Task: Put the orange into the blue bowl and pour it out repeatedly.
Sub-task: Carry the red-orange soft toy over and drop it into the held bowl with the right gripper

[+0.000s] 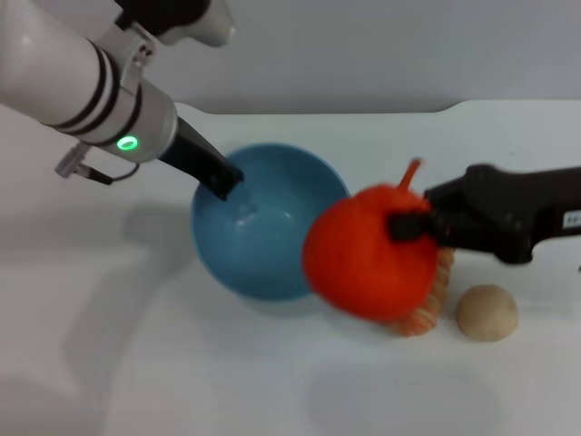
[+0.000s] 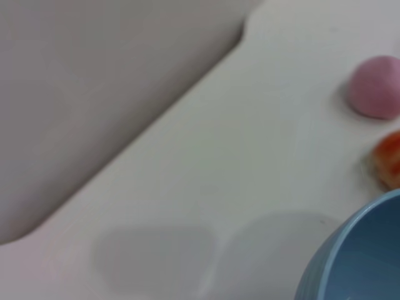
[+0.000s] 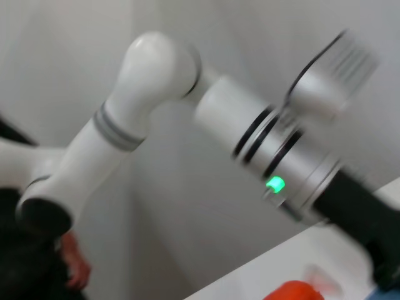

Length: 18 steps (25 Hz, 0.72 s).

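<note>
The orange hangs above the table just right of the blue bowl, overlapping its right rim in the head view. My right gripper reaches in from the right and is shut on the orange's upper side, near its thin stem. From the upper left, my left gripper comes down and is shut on the bowl's far-left rim. The bowl is empty inside. In the right wrist view the orange's top shows at the lower edge, with the left arm beyond it. The left wrist view shows part of the bowl's rim.
An orange-and-cream striped bread roll lies on the white table under the orange. A tan ball sits just right of the roll. The table's far edge runs behind the bowl.
</note>
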Tool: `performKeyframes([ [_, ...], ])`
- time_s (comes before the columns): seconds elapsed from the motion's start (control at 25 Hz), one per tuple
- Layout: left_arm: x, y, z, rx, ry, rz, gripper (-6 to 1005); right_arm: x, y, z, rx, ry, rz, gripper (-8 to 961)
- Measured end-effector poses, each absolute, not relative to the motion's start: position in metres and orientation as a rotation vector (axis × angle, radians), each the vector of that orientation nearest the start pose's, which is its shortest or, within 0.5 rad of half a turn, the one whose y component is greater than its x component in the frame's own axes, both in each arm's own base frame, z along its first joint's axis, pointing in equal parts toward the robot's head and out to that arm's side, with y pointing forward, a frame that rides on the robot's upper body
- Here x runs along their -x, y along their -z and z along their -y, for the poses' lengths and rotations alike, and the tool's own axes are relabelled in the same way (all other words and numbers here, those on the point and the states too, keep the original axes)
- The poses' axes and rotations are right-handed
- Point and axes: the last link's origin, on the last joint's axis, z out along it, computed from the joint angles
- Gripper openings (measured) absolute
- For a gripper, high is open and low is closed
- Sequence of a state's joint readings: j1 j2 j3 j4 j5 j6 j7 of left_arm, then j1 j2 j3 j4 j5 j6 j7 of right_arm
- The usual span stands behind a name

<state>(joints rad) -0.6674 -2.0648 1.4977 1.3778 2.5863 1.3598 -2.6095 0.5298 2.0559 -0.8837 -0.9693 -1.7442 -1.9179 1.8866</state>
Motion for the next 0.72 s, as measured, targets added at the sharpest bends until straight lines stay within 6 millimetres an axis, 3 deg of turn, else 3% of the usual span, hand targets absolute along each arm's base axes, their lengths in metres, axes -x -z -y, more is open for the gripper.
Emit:
performKeyframes([
  [0.16,0.128,0.021,-0.371,2.634,-0.314,0.693,0,-0.188,-0.044,-0.317,2.96,-0.959,-0.771,23],
  [0.36,0.124,0.032,-0.36,2.712,-0.28,0.705,-1,-0.202,-0.025,-0.327,2.914,-0.84,-0.875,23],
  [0.56,0.122,0.04,-0.353,2.741,-0.306,0.68,-1,-0.2,-0.011,-0.329,2.947,-0.867,-0.922,24],
  [0.72,0.12,0.041,-0.353,2.745,-0.31,0.669,-1,-0.198,-0.006,-0.329,2.963,-0.857,-0.926,77],
])
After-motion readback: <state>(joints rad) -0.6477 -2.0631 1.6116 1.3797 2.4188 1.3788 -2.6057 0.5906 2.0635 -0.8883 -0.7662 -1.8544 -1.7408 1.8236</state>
